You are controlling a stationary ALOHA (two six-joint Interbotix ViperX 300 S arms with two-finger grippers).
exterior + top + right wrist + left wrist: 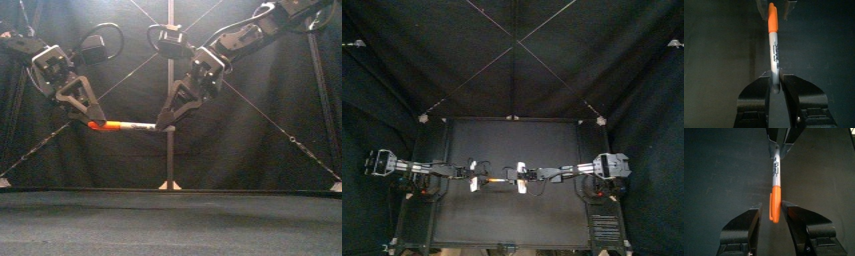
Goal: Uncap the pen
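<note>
Nearest the left wrist camera, our left gripper (774, 204) is open at the orange cap (775, 210) of the slim white plastic marker pen (776, 170). Right wrist: our right gripper (775, 76) clamps the barrel (774, 50). Front: pen level, midair; we should shut the left gripper, then pull straight apart.

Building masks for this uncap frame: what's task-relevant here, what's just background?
In the job:
marker pen
orange cap
left gripper, open at the cap
right gripper, shut on the barrel

Just there:
black table
black back curtain
No loose items show.
</note>
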